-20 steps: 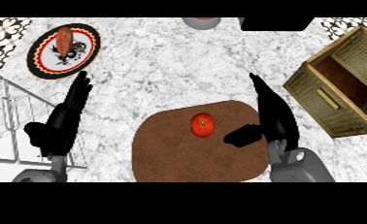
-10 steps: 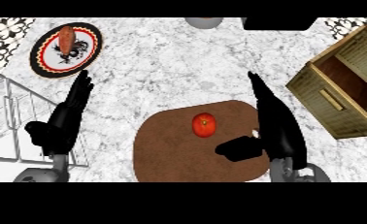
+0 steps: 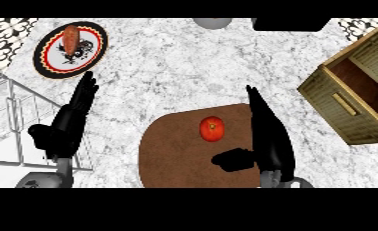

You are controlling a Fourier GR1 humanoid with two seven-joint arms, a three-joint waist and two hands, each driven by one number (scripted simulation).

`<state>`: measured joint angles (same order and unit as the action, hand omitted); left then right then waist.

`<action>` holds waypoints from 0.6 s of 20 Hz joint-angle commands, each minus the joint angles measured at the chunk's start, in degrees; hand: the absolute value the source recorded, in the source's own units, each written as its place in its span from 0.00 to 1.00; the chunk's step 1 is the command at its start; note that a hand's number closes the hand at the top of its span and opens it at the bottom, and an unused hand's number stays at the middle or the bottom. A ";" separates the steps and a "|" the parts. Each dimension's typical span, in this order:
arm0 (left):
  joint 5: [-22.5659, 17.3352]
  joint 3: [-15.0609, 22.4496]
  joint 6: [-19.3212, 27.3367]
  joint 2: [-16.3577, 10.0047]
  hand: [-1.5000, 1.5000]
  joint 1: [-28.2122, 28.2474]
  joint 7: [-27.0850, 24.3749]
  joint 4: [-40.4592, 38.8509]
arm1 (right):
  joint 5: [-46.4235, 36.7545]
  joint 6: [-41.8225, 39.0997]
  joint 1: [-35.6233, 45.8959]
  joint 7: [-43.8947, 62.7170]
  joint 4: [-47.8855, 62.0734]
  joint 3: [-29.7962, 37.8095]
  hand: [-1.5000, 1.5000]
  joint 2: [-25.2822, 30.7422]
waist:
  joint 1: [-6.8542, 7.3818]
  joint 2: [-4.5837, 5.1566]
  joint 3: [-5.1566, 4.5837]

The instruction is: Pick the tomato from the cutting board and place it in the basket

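A red tomato (image 3: 212, 128) lies on the round brown cutting board (image 3: 173, 150) low in the middle of the head view. My right hand (image 3: 267, 137) is open just to the tomato's right, fingers straight and pointing away, thumb reaching left below the tomato without touching it. The wooden basket (image 3: 349, 91) stands at the right edge, its inside showing. My left hand (image 3: 68, 121) rests open at the left, fingers up.
A round plate (image 3: 52, 60) with a rooster picture and a brown piece of food (image 3: 71, 37) sits at the back left. A white wire rack (image 3: 18, 125) fills the lower left. A grey round thing (image 3: 212, 22) and a dark object (image 3: 289, 23) line the back edge.
My right hand has dropped lower in view and moved nearer to the tomato, its thumb now under it. The tomato and left hand have kept their places.
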<state>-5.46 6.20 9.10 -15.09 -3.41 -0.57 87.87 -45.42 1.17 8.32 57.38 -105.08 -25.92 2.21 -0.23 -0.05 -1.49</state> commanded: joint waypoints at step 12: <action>-0.84 -7.05 2.07 -3.29 0.50 -4.89 6.95 -2.30 | -6.86 10.59 -5.09 -5.40 4.56 -3.99 0.00 -2.18 | -0.03 0.07 1.52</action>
<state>-4.83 5.95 9.37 -14.61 -3.42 -0.52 87.88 -51.90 9.67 4.25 52.15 -100.27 -29.18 0.36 -0.12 -0.03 -1.50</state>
